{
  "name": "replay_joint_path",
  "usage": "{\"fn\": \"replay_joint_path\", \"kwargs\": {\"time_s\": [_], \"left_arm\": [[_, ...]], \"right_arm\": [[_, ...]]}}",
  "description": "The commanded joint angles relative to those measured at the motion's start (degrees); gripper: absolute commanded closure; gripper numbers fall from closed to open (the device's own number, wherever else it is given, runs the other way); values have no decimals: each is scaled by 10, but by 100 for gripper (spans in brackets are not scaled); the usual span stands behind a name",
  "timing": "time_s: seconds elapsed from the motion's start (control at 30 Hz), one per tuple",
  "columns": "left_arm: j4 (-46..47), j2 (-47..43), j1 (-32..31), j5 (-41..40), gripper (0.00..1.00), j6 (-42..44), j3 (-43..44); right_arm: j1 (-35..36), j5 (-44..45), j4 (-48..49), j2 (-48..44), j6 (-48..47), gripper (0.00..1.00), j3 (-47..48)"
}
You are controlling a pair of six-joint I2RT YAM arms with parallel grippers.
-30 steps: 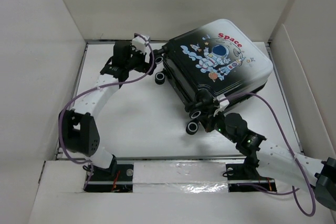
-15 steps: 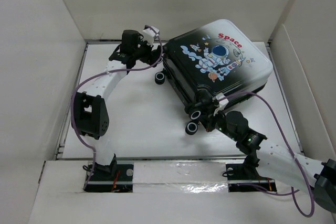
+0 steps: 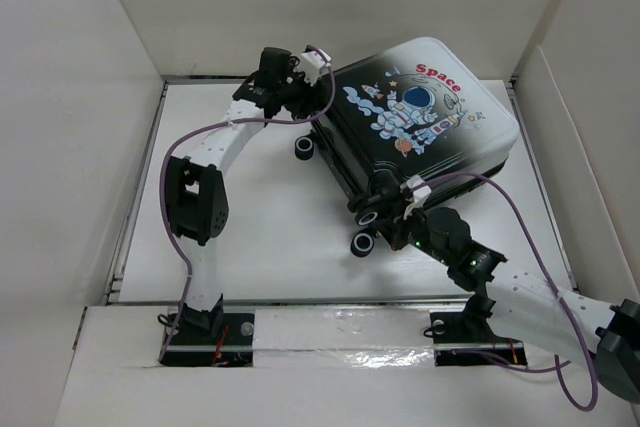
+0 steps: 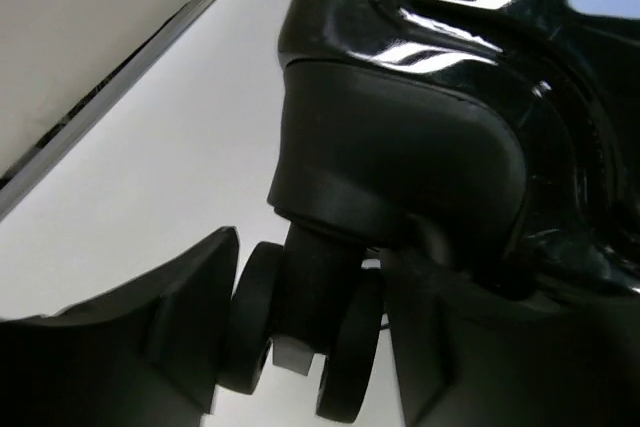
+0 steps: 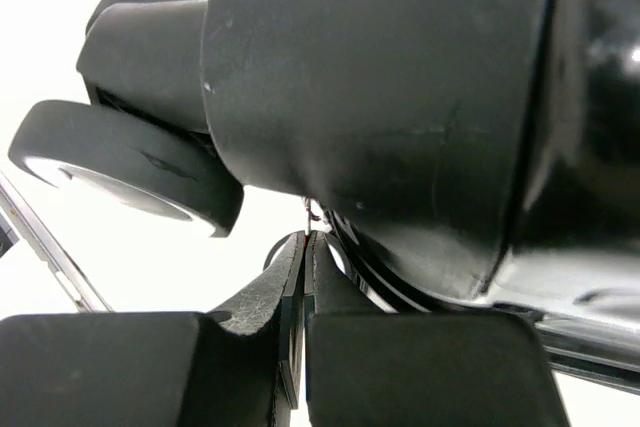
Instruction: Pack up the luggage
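Two arms at white-to-black hard-shell suitcase (image 3: 430, 117): L gripper (image 4: 312, 272) spread round black caster (image 4: 345, 367), R gripper (image 5: 303, 247) pinched tight. Prob zipping shut; next needs steady pull.

Left end effector (image 4: 312, 257) about half open; right end effector (image 5: 303, 242) pressed closed.
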Motion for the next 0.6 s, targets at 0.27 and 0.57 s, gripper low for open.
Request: {"fn": "replay_joint_path", "kwargs": {"time_s": [0.27,0.57], "left_arm": [[192,-39,4,-70,100,-75,-141],[411,-185,6,-157,100,-278,-432]], "right_arm": [[-9,-60,46,-22,1,100,39],[-123,-104,20,-73,-9,100,57]]}}
